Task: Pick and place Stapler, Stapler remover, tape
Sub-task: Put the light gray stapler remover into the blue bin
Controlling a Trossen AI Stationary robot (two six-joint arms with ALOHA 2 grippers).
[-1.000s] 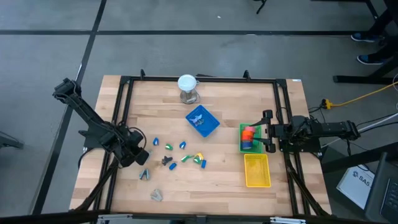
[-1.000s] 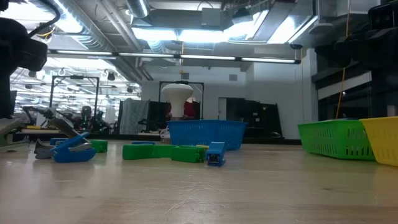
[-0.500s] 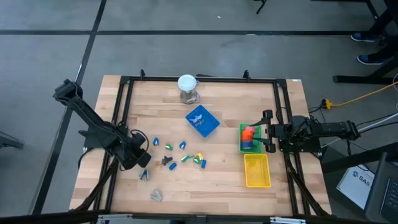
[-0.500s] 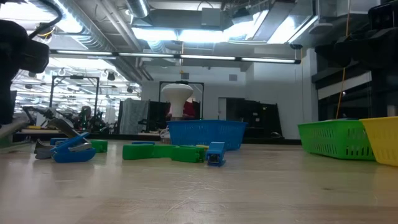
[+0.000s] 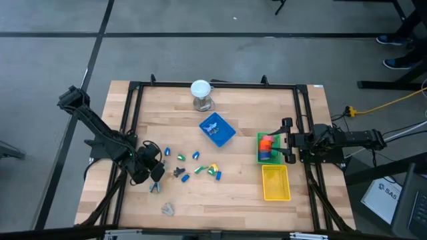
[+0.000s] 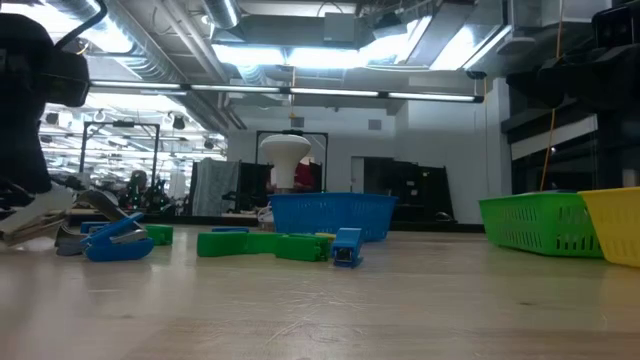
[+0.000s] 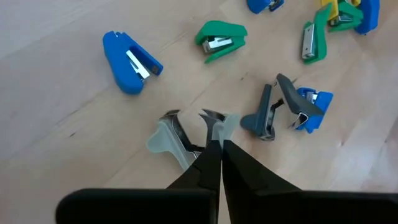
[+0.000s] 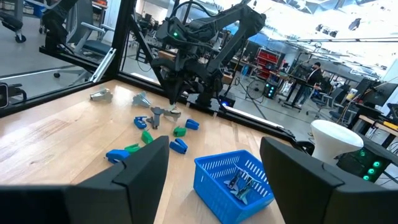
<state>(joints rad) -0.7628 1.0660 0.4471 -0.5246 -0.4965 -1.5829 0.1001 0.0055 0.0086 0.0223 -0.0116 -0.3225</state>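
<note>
**benchrat:** So what's the left gripper (image 7: 217,144) doing? Its two dark fingers are pressed flat together, no gap at all. The tips sit right at the middle of a staple remover (image 7: 186,134), the pale grey one with translucent plastic wings and shiny metal claws.

**tapedeck:** Clenched, yeah. I honestly can't tell if it's pinching any part of the remover, because the fingers cover the exact spot where they meet. From above it's just a small grey blob at the table's (image 5: 233,200) left, about midway between front and back.

**benchrat:** The table is light wood planks with visible grain. Near the remover there's a chunky blue stapler (image 7: 130,60) lying tilted and a rounded green stapler (image 7: 221,38), both glossy plastic with a metal strip showing.

**tapedeck:** And the tape (image 5: 267,141)?

**benchrat:** Orange and red lumps down inside the green basket (image 5: 259,152), which is mesh-sided plastic on the right. I can't make out how many pieces. The right gripper (image 5: 287,141) hangs at that basket's edge, fingers spread wide and holding nothing.

**tapedeck:** The yellow basket (image 5: 275,193) sits right next to the green one, and from table height it's cut off by the frame.
</note>
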